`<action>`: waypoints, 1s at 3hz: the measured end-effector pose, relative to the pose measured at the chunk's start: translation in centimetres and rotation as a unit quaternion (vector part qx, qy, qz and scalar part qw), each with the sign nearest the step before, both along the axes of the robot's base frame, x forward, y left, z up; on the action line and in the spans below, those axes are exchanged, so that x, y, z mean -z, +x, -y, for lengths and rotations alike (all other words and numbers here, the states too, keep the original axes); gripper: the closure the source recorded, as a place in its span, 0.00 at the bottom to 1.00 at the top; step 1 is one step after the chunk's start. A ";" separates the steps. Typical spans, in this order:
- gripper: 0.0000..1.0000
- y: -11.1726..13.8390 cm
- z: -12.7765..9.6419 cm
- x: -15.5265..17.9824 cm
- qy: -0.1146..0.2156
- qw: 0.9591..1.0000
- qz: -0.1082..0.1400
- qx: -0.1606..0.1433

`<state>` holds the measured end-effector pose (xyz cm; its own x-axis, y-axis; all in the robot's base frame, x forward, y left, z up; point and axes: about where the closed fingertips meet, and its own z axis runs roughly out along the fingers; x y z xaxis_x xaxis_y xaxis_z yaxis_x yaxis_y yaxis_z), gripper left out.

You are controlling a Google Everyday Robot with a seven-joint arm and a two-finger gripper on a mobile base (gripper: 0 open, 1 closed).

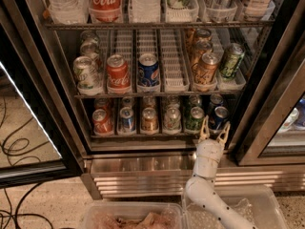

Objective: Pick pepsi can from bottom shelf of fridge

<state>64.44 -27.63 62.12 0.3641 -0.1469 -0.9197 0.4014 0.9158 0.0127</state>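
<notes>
Speckled floor [43, 204] holds a clear plastic bin [267, 199] at the near edge. The white arm [206, 185] rises past the fridge [143, 163] base. The gripper [213, 129], fingers apart, sits at the right end of the bottom shelf [143, 136]. The pepsi can [220, 115] stands upright just behind it, beside a green can [194, 119].

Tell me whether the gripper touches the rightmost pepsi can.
Cannot tell: in the camera view the open gripper sits just below the pepsi can, any gap hidden.
</notes>
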 end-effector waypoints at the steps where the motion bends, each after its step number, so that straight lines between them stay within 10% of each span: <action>1: 0.39 0.0 0.0 0.0 0.001 1.000 0.000 0.001; 3: 0.39 0.0 0.0 1.0 -0.032 0.999 -0.010 -0.002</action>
